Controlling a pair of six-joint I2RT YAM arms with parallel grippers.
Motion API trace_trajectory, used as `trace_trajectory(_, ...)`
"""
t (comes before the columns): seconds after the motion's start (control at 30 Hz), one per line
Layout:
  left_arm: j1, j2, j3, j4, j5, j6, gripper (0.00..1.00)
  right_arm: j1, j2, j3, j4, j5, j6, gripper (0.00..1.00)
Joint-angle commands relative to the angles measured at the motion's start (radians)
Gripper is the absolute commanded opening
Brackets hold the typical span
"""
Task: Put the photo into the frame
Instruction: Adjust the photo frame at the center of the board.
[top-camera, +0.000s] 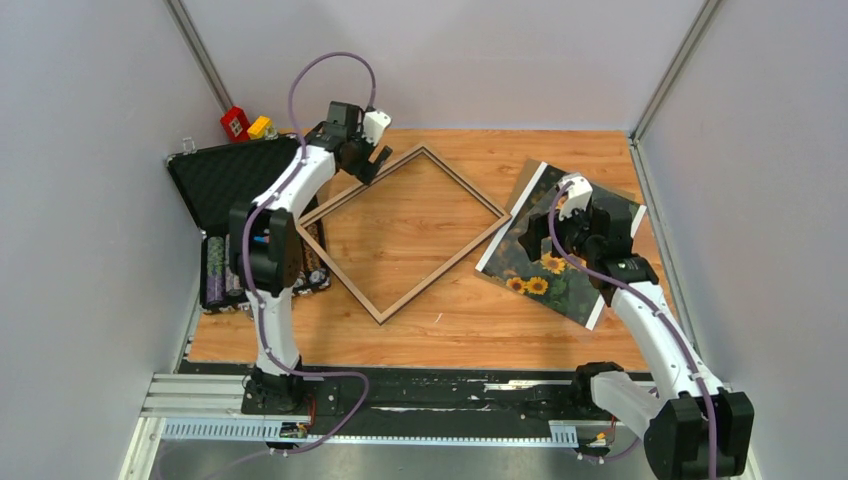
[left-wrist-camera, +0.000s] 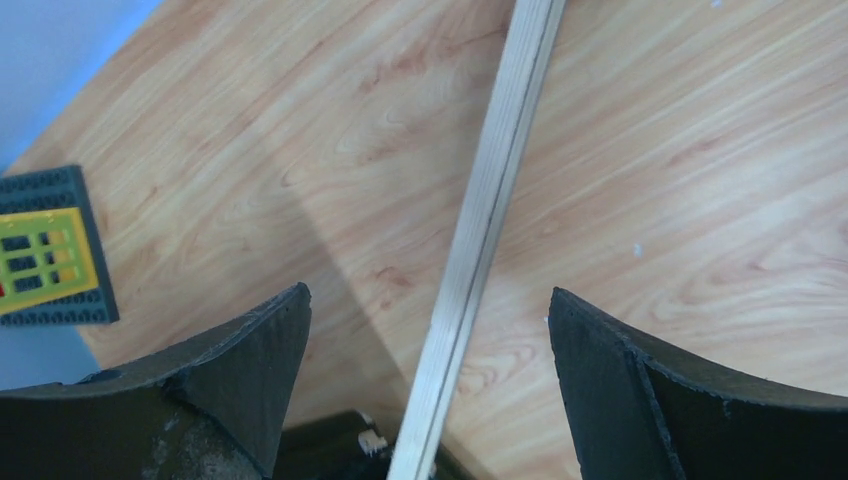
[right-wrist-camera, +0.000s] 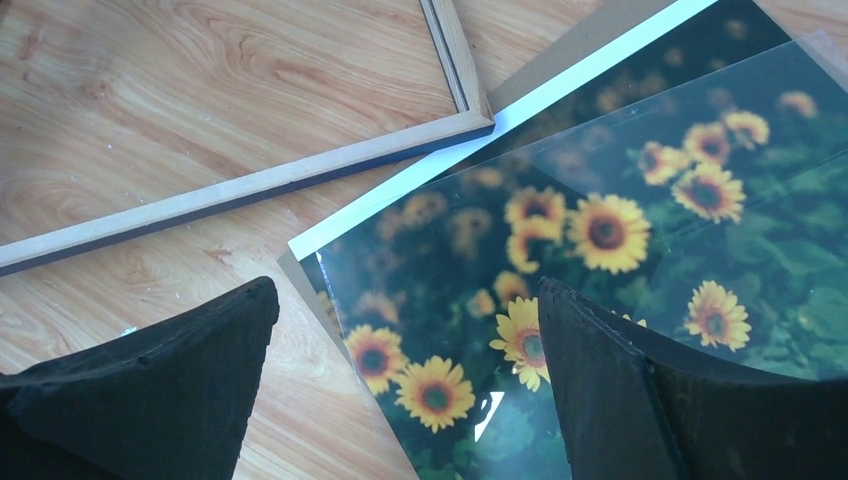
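Note:
The frame lies flat in the middle of the table as a diamond, tan side up, with bare wood showing through it. My left gripper hovers open over its far left rail; in the left wrist view that rail runs between the spread fingers of the gripper, untouched. The sunflower photo lies to the right, next to the frame's right corner. A clear sheet lies on the photo. My right gripper hangs open above the photo's near left edge, and in its wrist view the gripper is empty.
An open black foam-lined case with poker chips sits at the left edge. Red and yellow toy blocks stand behind it, one visible as. A brown backing panel lies under the photo. Walls close in on three sides.

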Motion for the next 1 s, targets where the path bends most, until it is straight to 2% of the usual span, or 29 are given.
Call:
trace_trajectory(0.0,-0.002,0.144,0.152,-0.144,-0.041,0.088,0.95,0.004,-0.04,-0.006,0.047,0.007,-0.022,1.0)
trace_trajectory(0.17,-0.002,0.287,0.264,-0.23,0.001,0.104,0.9,0.003,-0.042,-0.009,0.047,0.004,-0.022,1.0)
trace_trajectory(0.43,-0.002,0.337,0.26,-0.234,0.004,0.09,0.74,0.003,-0.046,-0.014,0.047,-0.005,-0.02,1.0)
trace_trajectory(0.63,0.003,0.324,0.258,-0.255,0.01,0.057,0.55,0.003,-0.048,-0.015,0.047,-0.001,-0.022,1.0)
trace_trajectory(0.7,0.008,0.32,0.262,-0.265,0.004,0.045,0.47,0.003,-0.049,-0.015,0.047,-0.001,-0.022,1.0)
trace_trajectory(0.8,0.019,0.317,0.28,-0.296,0.003,0.019,0.3,0.003,-0.053,-0.016,0.047,0.0,-0.022,1.0)
trace_trajectory(0.97,0.053,0.286,0.278,-0.335,0.015,-0.043,0.13,0.003,-0.057,-0.017,0.047,-0.001,-0.022,1.0)
